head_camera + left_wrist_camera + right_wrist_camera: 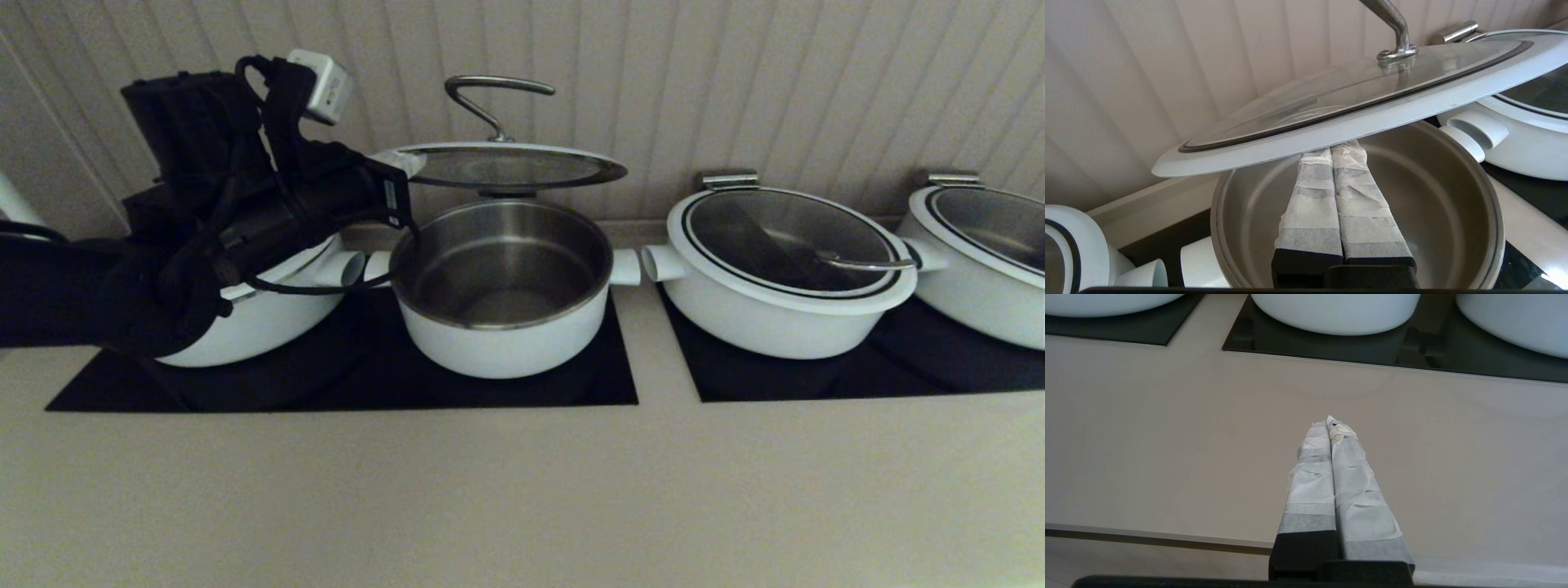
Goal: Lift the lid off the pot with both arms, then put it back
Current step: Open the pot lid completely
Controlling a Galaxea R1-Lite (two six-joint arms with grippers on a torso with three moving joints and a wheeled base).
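**Mei:** Left gripper (1331,152) is under the lid (508,166), yes? Its two taped fingers (1310,196) are pressed together, nothing between them, and the tips touch the underside of the white rim.

**Tomas:** Yes. I think it works like a wedge. The lid is not clamped; it rests on top of the closed fingers, and that is why it tilts in the left wrist view. In the head view the lid hangs in the air above the open pot (504,286), with its metal handle (496,96) pointing up.

**Mei:** It seems to have a hinge at the back. I see a dark part under the far edge, near the wall (735,82), but I cannot tell for sure.

**Tomas:** The next pot (784,269) on the right has a metal piece at the back of its closed lid, so a hinge is possible.

**Mei:** And the right gripper (1331,422)? The task says both arms.

**Tomas:** It is not in the head view. Its own camera shows the fingers closed on nothing, low over the bare counter (1167,437), well apart from the pots. So only the left arm carries the lid.

**Mei:** Then lifting is still going on, I judge, and putting back is left.

**Tomas:** I agree. Because the lid only rests on the fingers, it could slip off sideways. Lowering slowly, straight over the pot, is safer.
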